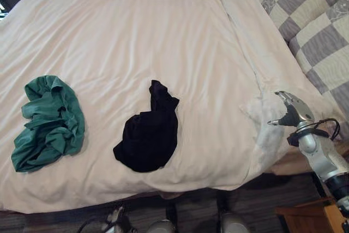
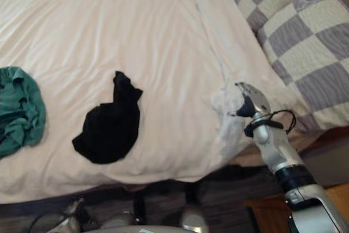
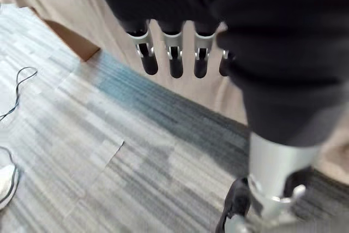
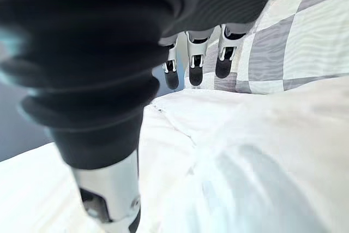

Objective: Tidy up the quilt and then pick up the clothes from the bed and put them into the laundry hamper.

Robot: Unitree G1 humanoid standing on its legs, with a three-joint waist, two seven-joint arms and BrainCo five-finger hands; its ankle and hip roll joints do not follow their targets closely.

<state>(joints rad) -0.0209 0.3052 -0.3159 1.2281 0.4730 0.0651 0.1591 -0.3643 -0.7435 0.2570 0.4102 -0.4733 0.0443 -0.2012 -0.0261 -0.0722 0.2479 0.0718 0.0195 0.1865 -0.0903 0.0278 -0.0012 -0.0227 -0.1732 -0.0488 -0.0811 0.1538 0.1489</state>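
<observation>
Left eye view: a white quilt lies spread over the bed, its folded-back edge running along the right side beside checked grey-and-cream pillows at the far right. Two garments rest on the quilt, well apart from each other: a crumpled green garment near the left edge and a black garment near the middle, toward the near edge. The right hand sits at the near right corner of the bed, touching the bunched quilt corner; its fingers are spread open, gripping nothing. Right eye view: the same scene, with the right hand against the puckered corner cloth and a wooden piece of furniture at the near right below the bed. Left wrist view: the left hand hangs with fingers straight and relaxed, holding nothing, above a grey wood-plank floor. Right wrist view: the right hand's fingers reach out straight above the white quilt, with the checked pillows beyond them, curled around nothing.
</observation>
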